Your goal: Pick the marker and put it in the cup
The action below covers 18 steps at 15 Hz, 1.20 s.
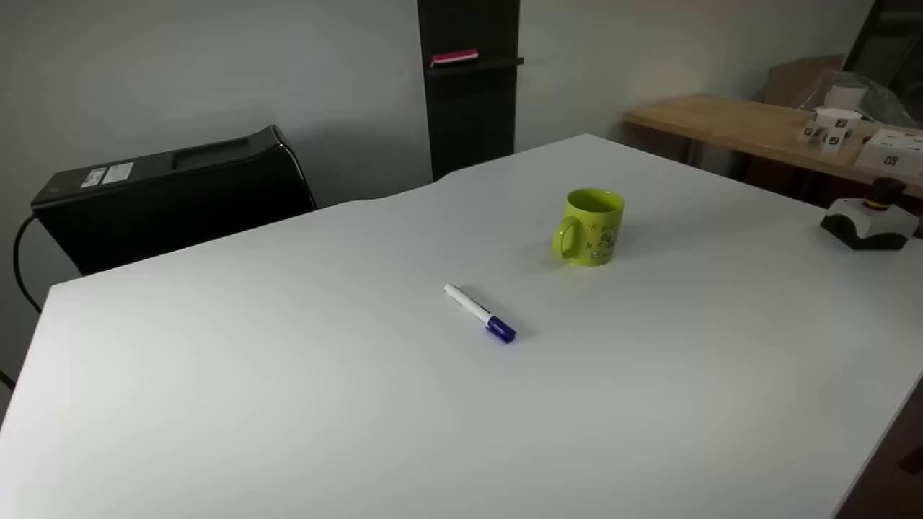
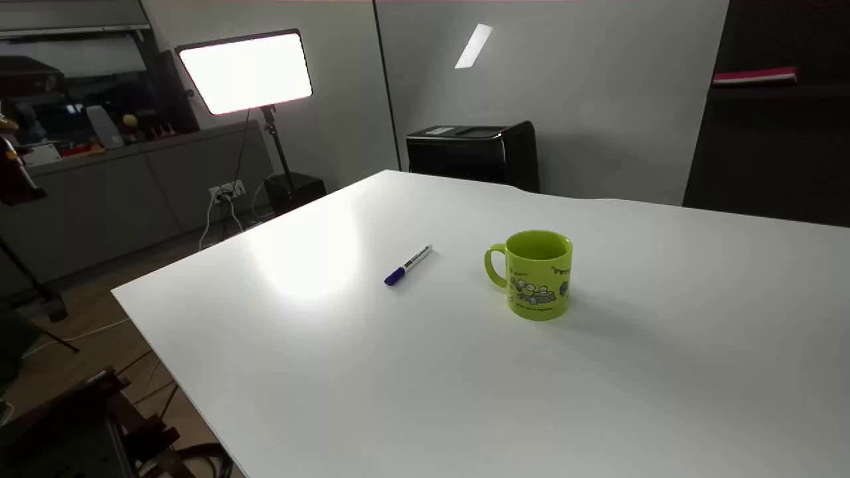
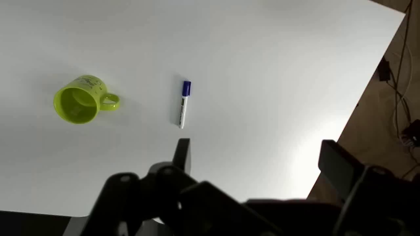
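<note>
In the wrist view, the gripper (image 3: 256, 144) is seen with its 2 fingers (image 3: 338, 167) spread wide apart, a broad gap being left between them. Nothing is gripped, and no object is touched by them; through the gap, the white table (image 3: 262, 82) is seen.

1 marker (image 3: 184, 108) is counted. It is laid flat on the white table, and in the wrist view its white barrel end is pointed toward the gripper, its blue-purple cap away from it. 1 cup (image 2: 538, 282) is counted, lime-green and printed with small figures. It is stood upright on the same table, and its 1 handle (image 3: 111, 107) is turned to the marker's side. In both exterior views the marker and the cup are shown near each other but apart.

Beyond the table's edge, 1 black casing (image 1: 187, 194) is shown in both exterior views. In an exterior view, 1 lit panel (image 2: 246, 73) is mounted on 1 stand (image 2: 282, 153). In an exterior view, 1 device (image 1: 869, 220) topped with a dark knob (image 1: 885, 191) is seen, and on 1 wooden table (image 1: 710, 119) white items (image 1: 836, 119) are placed, whose number cannot be told.
</note>
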Each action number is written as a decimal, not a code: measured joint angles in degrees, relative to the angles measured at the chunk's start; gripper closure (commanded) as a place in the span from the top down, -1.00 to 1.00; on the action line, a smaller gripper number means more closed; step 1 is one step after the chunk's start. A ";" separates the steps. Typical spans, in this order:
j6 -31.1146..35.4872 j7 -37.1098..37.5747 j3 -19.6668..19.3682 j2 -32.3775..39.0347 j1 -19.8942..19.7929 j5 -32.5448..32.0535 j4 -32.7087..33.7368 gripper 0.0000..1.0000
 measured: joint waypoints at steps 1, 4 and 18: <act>0.12 -0.03 0.00 0.00 0.00 0.00 0.00 1.00; 0.18 -0.07 0.00 -0.04 0.00 0.00 0.01 1.00; 2.15 -0.21 0.15 1.59 -0.83 -0.68 -1.87 1.00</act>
